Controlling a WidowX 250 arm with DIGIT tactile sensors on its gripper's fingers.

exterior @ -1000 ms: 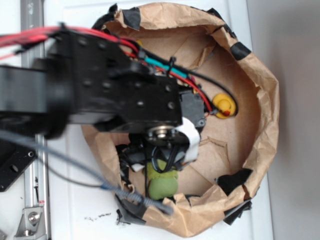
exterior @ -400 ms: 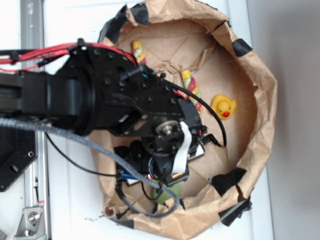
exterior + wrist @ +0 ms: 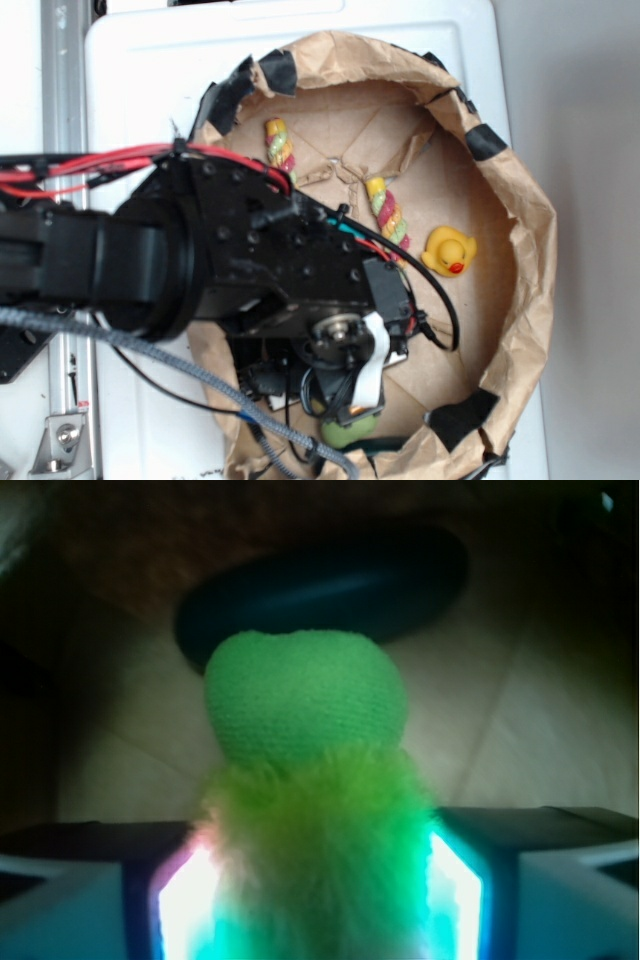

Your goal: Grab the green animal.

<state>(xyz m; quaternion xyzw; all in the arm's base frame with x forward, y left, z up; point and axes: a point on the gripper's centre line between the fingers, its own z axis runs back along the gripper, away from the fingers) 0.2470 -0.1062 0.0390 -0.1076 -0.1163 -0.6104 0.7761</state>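
Note:
The green animal (image 3: 349, 431) is a fuzzy lime-green plush at the near edge of the brown paper bowl (image 3: 520, 250), mostly hidden under the black arm. In the wrist view the green animal (image 3: 310, 780) fills the middle, its smooth green end pointing away. My gripper (image 3: 345, 405) is over it. In the wrist view my gripper (image 3: 315, 890) has both jaws pressed against the fuzzy body, one on each side. The gripper is shut on the plush.
A yellow rubber duck (image 3: 449, 250) sits at the right inside the bowl. Two striped yellow-pink-green twisted toys (image 3: 278, 143) (image 3: 388, 211) lie near the back. Black tape patches (image 3: 462, 417) line the bowl's rim. A dark oblong object (image 3: 320, 585) lies beyond the plush.
The arm has moved toward the near edge of the bowl and lower over the plush. More of the bowl's back, with both striped toys, now shows.

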